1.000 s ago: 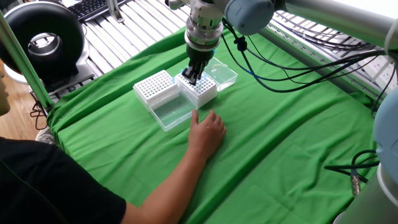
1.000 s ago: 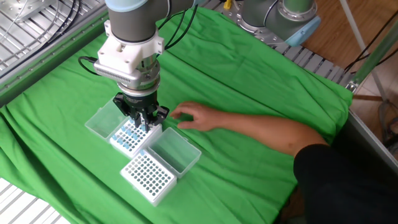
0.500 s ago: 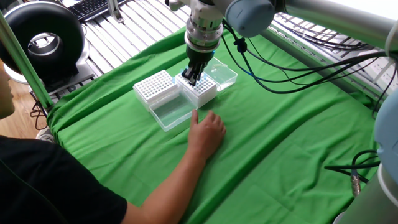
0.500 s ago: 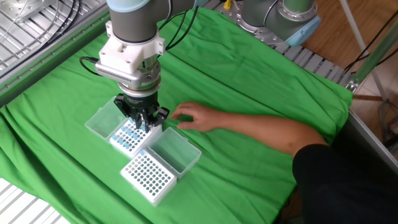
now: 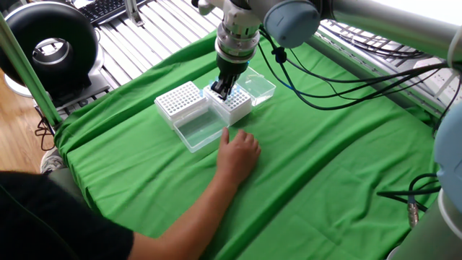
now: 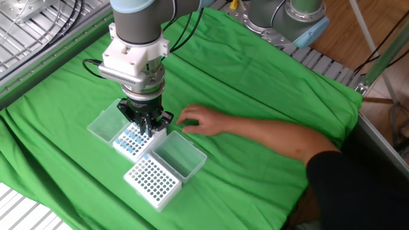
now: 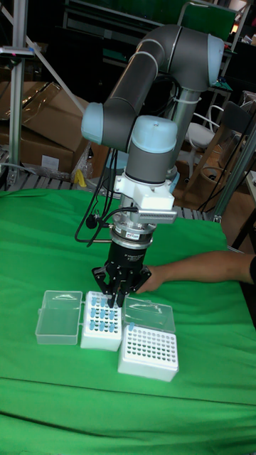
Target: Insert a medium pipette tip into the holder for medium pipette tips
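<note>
Green cloth (image 6: 268,76) covers the table, and on it we see the robot arm (image 7: 153,64) reaching straight down. A person's hand (image 5: 240,153) rests flat on the cloth just beside the boxes. Two white tip boxes stand side by side with their clear lids open: a holder for medium pipette tips (image 6: 149,181) with rows of holes, and a second box (image 6: 133,142) with blue-topped tips. The tool (image 6: 145,131) hangs right over this second box, its fingertips down among the tips. The fingers look close together, but we cannot tell whether they grip a tip; no single medium pipette tip can be told apart.
</note>
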You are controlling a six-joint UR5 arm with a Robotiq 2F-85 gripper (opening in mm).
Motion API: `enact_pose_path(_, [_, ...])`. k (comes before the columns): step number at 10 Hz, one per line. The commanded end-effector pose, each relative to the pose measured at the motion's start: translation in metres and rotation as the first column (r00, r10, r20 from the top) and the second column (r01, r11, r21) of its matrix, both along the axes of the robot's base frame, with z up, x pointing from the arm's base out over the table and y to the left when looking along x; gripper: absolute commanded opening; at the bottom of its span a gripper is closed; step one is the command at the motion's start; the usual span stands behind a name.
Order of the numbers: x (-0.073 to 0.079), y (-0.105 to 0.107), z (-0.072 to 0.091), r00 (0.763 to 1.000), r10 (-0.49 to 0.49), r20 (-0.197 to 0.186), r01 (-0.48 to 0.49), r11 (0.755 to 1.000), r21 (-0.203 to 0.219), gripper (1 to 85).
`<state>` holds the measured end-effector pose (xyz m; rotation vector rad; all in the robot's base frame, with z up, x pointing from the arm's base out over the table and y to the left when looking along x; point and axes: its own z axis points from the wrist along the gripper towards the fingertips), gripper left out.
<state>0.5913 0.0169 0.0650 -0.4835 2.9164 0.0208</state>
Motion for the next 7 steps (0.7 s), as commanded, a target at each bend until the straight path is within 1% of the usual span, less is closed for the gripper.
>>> enact_pose_path(1, [0.0001,0.0011,-0.0002,1.0,-0.01,0.001,0.01,1.0,0.016,18.0])
enact_pose_path(2, [-0.0014,-0.0004,-0.0004,1.0,-0.017,-0.005,0.017,1.0,0.011,14.3])
enact_pose_path(3, [-0.002,-0.0027,-0.0005,1.0,-0.023,-0.008,0.023,1.0,0.003,8.3])
enact_pose_path(4, [-0.0032,-0.0037,0.0004,1.0,-0.026,-0.014,0.026,1.0,-0.001,6.7])
enact_pose_path(5, [-0.0041,-0.0053,0.002,0.999,-0.032,-0.02,0.032,0.999,-0.007,2.0])
enact_pose_path(7, [-0.0085,-0.0075,0.0066,0.999,-0.032,-0.04,0.031,0.999,-0.016,1.0])
